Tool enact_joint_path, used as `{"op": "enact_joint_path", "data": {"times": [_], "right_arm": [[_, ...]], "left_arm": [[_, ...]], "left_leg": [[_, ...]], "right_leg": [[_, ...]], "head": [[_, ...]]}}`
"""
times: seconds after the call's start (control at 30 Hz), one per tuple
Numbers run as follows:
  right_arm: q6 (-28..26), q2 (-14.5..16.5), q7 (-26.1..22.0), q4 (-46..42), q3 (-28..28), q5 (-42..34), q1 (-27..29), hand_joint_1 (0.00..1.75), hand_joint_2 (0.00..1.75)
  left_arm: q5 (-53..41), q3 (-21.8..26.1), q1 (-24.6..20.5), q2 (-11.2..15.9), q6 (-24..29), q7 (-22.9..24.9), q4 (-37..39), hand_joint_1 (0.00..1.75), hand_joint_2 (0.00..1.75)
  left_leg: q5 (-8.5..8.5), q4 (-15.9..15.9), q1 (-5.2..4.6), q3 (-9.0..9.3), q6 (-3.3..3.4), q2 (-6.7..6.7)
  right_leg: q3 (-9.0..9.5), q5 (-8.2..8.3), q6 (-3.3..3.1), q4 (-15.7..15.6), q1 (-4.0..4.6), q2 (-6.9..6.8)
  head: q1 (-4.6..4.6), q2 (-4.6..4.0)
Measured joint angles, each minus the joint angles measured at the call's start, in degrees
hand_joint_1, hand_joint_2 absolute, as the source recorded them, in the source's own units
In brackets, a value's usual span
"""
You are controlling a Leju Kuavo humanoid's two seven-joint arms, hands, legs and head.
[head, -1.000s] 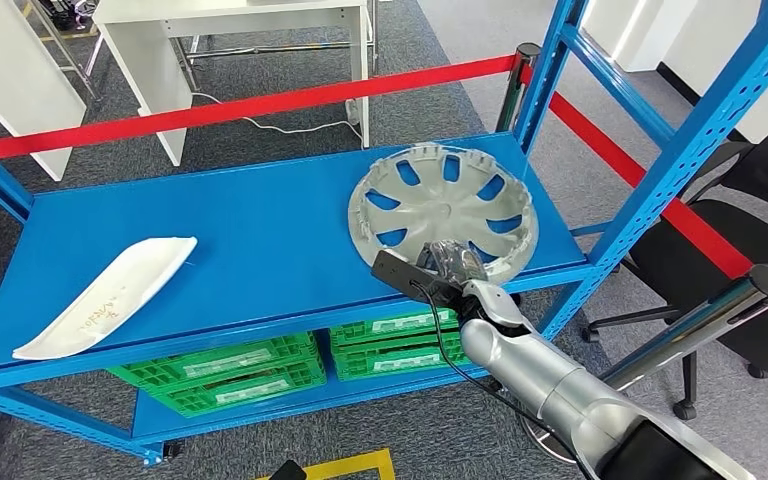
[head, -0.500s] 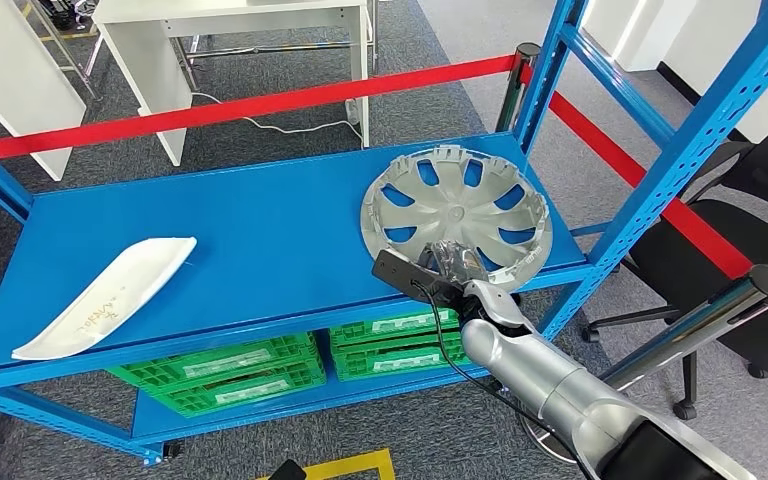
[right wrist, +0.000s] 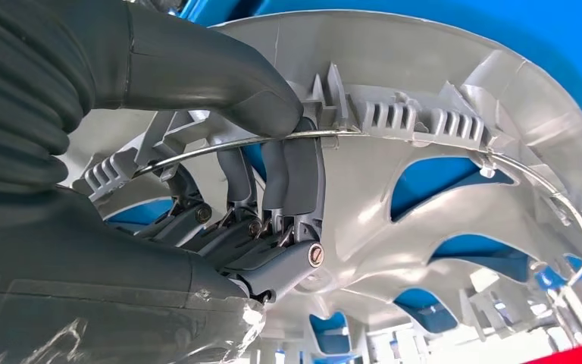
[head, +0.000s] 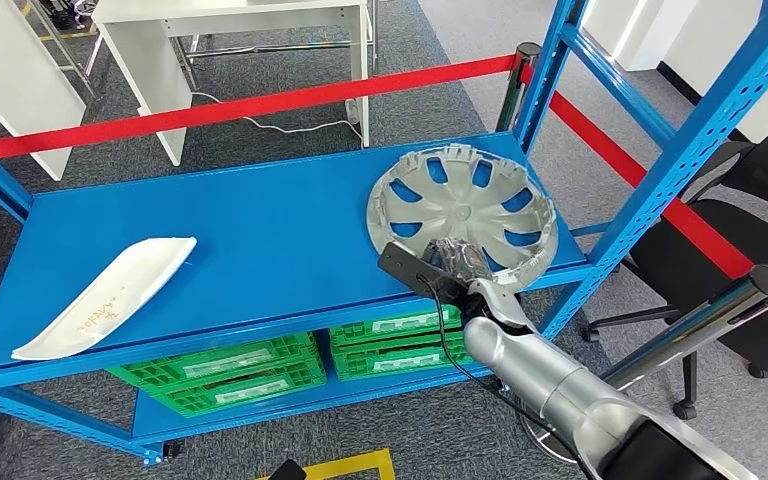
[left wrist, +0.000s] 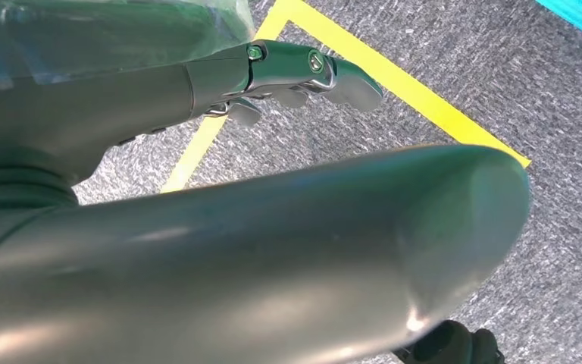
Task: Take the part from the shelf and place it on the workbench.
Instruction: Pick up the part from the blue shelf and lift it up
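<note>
One silver plastic hubcap with spoke cut-outs [head: 463, 208] sits tilted at the right end of the blue metal shelf [head: 250, 235], pinched at its near rim by the right hand [head: 457, 262]. The left hand [left wrist: 197, 83] hangs over grey carpet [left wrist: 455, 83], fingers straight and holding nothing.

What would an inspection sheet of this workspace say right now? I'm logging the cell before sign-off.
Surface: blue metal shelf deck, top level of a blue steel rack.
Job's things: silver plastic wheel cover, tilted, far edge lifted off the deck.
Clutter: white elongated plastic panel lying flat at the deck's left end; green plastic crates on the level below.
Robot hands: right robot hand grips the wheel cover's near rim; left robot hand hangs over grey carpet, holding nothing.
Cables: black cable along the right forearm.
Surroundings: red barrier tape, white table, black office chair.
</note>
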Motion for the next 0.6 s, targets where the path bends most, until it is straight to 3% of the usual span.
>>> {"op": "enact_joint_path", "data": {"times": [0.6], "right_arm": [[-3.3, -0.5, 0.3, -2.7, -1.5, -0.5, -6.4, 1.75, 1.75]], "left_arm": [[-0.4, 0.0, -0.1, 0.0, -0.7, -0.2, 0.0, 0.00, 0.00]], "left_leg": [[-0.02, 0.0, 0.00, -0.04, 0.01, 0.01]], "right_leg": [[-0.07, -0.01, -0.02, 0.0, 0.00, 0.03]], "head": [[0.00, 0.00]]}}
